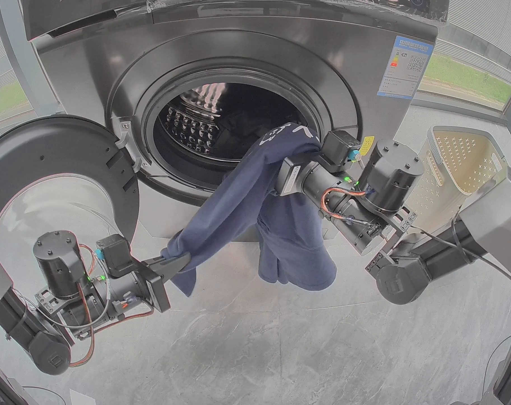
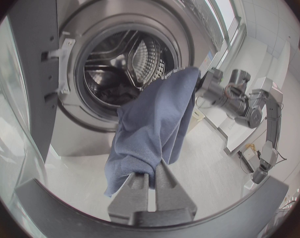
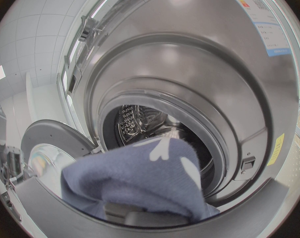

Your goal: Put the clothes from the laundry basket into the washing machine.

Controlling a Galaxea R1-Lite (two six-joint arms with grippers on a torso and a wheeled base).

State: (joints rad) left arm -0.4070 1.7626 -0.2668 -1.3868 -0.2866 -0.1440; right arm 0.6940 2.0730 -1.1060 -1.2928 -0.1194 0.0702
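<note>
As navy garment (image 1: pixel 238 198) hangs before washing machine (image 1: pixel 345 68) mouth: left gripper (image 1: pixel 175 265) pinches hem below-left, tail off floor; right gripper (image 1: pixel 279 154) at mouth, cloth-covered, gripping the garment.

Grey marbled floor (image 1: pixel 255 344), glossy, seamed into large tiles. Shows pale veining and soft reflections. Bears the washer (image 1: pixel 351 74) at the far side, door (image 1: pixel 59 158) swung open to the left. Holds a beige perforated basket (image 1: pixel 463 164) just right of the washer.
</note>
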